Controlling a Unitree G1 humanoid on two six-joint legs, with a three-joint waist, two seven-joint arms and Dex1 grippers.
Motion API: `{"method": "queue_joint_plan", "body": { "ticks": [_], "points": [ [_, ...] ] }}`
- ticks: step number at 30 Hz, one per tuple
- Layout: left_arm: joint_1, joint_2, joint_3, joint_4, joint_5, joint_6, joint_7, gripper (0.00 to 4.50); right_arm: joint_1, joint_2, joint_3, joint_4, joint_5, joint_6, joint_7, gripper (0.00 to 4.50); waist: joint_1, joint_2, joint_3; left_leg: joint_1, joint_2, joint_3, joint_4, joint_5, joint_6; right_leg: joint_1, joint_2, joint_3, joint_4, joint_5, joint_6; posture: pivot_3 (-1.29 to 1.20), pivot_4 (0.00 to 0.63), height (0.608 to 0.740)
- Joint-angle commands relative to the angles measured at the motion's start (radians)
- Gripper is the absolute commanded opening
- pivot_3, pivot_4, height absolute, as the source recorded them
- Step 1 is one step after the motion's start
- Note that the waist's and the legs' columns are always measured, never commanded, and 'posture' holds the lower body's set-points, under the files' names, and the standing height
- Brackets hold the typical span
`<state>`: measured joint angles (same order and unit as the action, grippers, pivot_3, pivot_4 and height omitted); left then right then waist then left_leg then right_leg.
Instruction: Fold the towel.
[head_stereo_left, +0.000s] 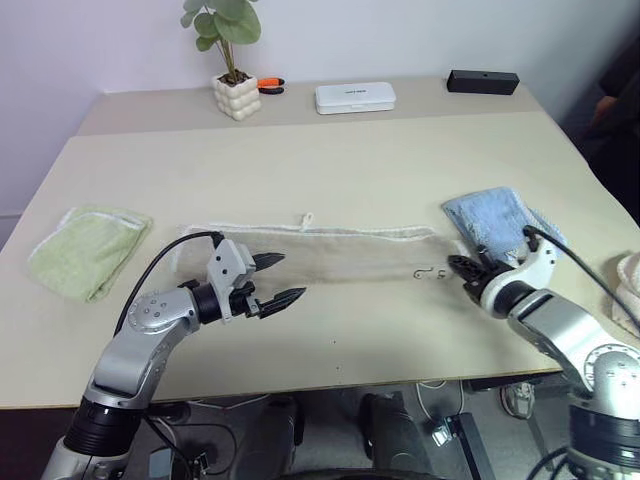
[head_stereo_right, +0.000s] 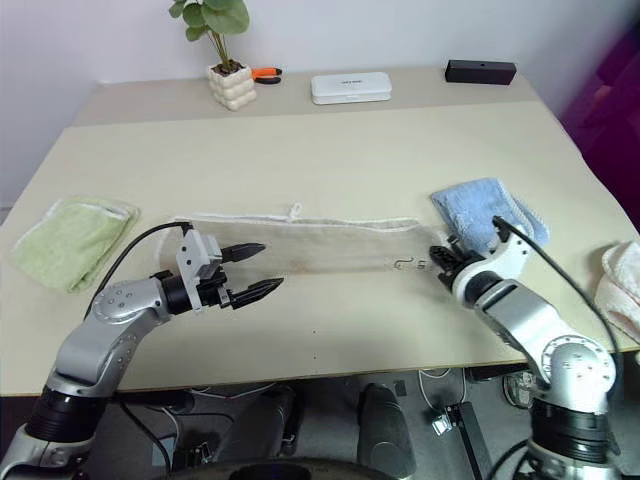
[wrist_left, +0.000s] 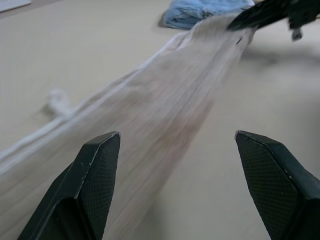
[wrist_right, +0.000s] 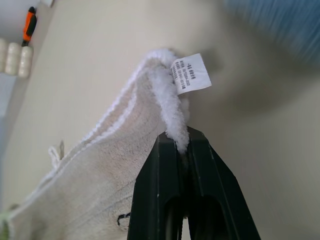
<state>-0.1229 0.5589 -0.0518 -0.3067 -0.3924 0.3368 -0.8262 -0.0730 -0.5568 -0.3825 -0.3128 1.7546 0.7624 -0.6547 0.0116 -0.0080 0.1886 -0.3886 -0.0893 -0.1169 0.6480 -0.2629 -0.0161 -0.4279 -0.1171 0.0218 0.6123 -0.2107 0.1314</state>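
- Towel (head_stereo_left: 330, 252) stretched as a long narrow band across the middle of the table (head_stereo_left: 330, 160), already doubled lengthwise, whitish trim along the far edge; laid flat, probably so the ends can be brought together.
- Right claw (head_stereo_left: 470, 268) clamped on the towel's end at 3 o'clock, pinching the fluffy trim just below the white label (wrist_right: 191, 73); corner raised a little off the table, seemingly ready to be carried toward 9 o'clock.
- Left claw (head_stereo_left: 281, 277) spread wide, gripping nothing, poised over the near edge of the towel's other end at 9 o'clock; likely waiting to pin or take that end.
- Light blue folded towel (head_stereo_left: 495, 222) just beyond the right claw at 3 o'clock, light green folded towel (head_stereo_left: 88, 248) at 9 o'clock, both apart from the work.
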Motion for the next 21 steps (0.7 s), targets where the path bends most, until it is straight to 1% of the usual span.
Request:
{"method": "queue_joint_plan", "body": {
  "ticks": [1, 5, 7, 8, 9, 12, 14, 16, 17, 19, 21],
  "points": [
    [-0.002, 0.017, 0.045, -0.004, -0.002, -0.019, 0.002, 3.74, 0.024, -0.131, -0.047, -0.077, -0.011, 0.061, 0.113, 0.03, -0.001, 0.0, 0.0, 0.0, 0.0, 0.0, 0.0, 0.0, 0.0, 0.0, 0.0, 0.0, 0.0, 0.0, 0.0, 0.0, 0.15, 0.74],
    [-0.008, 0.023, 0.058, 0.008, -0.003, -0.02, -0.003, 3.74, -0.002, -0.247, -0.023, -0.119, -0.075, 0.102, 0.236, 0.03, -0.004, 0.0, 0.0, 0.0, 0.001, 0.001, 0.0, 0.0, 0.0, 0.0, 0.0, 0.0, 0.0, 0.0, 0.0, 0.0, 0.15, 0.74],
    [-0.015, 0.031, 0.075, 0.009, -0.009, -0.012, -0.003, 3.74, -0.095, -0.332, 0.037, -0.174, -0.142, 0.144, 0.354, 0.03, -0.007, 0.001, 0.001, 0.0, 0.001, 0.001, 0.0, 0.0, 0.0, 0.0, 0.0, 0.0, 0.0, 0.0, 0.0, 0.0, 0.15, 0.74],
    [-0.017, 0.035, 0.08, 0.009, -0.012, -0.008, -0.003, 3.74, -0.128, -0.358, 0.062, -0.19, -0.167, 0.157, 0.396, 0.03, -0.009, 0.001, 0.001, 0.0, 0.001, 0.001, 0.0, 0.0, 0.0, 0.0, 0.0, 0.0, 0.0, -0.002, -0.002, 0.0, 0.15, 0.74],
    [-0.019, 0.04, 0.092, 0.001, -0.024, 0.004, 0.0, 3.74, -0.18, -0.367, 0.113, -0.209, -0.19, 0.174, 0.435, 0.03, -0.009, 0.001, 0.001, 0.0, 0.001, 0.002, 0.0, 0.0, 0.0, 0.0, 0.0, 0.0, 0.0, -0.002, -0.002, 0.0, 0.15, 0.74],
    [-0.015, 0.053, 0.115, -0.025, -0.052, 0.034, 0.001, 3.74, -0.301, -0.323, 0.269, -0.213, -0.271, 0.209, 0.495, 0.03, -0.008, -0.001, 0.0, 0.0, 0.002, 0.001, -0.001, 0.0, 0.001, 0.0, 0.001, -0.002, -0.001, -0.001, -0.002, 0.0, 0.15, 0.74],
    [-0.009, 0.06, 0.121, -0.032, -0.057, 0.043, 0.002, 3.74, -0.355, -0.288, 0.382, -0.211, -0.379, 0.232, 0.544, 0.03, -0.004, -0.001, 0.0, -0.001, 0.002, 0.0, -0.001, -0.001, 0.001, 0.0, 0.001, -0.002, -0.002, -0.001, -0.002, 0.0, 0.15, 0.74],
    [0.007, 0.063, 0.131, -0.037, -0.055, 0.048, 0.012, 3.74, -0.424, -0.17, 0.543, -0.161, -0.516, 0.238, 0.578, 0.03, -0.002, -0.001, 0.0, -0.002, 0.001, 0.0, -0.001, -0.001, 0.001, -0.001, 0.0, -0.001, -0.002, -0.001, -0.002, 0.0, 0.15, 0.74],
    [0.012, 0.062, 0.135, -0.039, -0.051, 0.048, 0.017, 3.74, -0.442, -0.116, 0.594, -0.131, -0.565, 0.234, 0.595, 0.03, -0.004, -0.001, 0.0, -0.002, 0.001, 0.0, 0.0, -0.001, 0.001, -0.001, 0.0, -0.001, -0.002, -0.001, -0.002, 0.0, 0.15, 0.74],
    [0.021, 0.057, 0.138, -0.052, -0.049, 0.052, 0.029, 3.74, -0.455, -0.052, 0.664, -0.074, -0.684, 0.221, 0.619, 0.03, -0.002, -0.001, 0.0, -0.002, 0.001, 0.0, 0.0, -0.001, 0.001, -0.002, 0.0, -0.001, -0.002, -0.001, -0.001, 0.0, 0.15, 0.74],
    [0.03, 0.053, 0.142, -0.069, -0.053, 0.058, 0.042, 3.74, -0.46, -0.008, 0.696, -0.037, -0.766, 0.211, 0.646, 0.03, 0.003, -0.001, 0.0, -0.002, 0.0, -0.001, 0.0, -0.001, 0.001, -0.002, 0.0, -0.001, -0.002, 0.0, 0.0, 0.0, 0.15, 0.74]
  ]
}}
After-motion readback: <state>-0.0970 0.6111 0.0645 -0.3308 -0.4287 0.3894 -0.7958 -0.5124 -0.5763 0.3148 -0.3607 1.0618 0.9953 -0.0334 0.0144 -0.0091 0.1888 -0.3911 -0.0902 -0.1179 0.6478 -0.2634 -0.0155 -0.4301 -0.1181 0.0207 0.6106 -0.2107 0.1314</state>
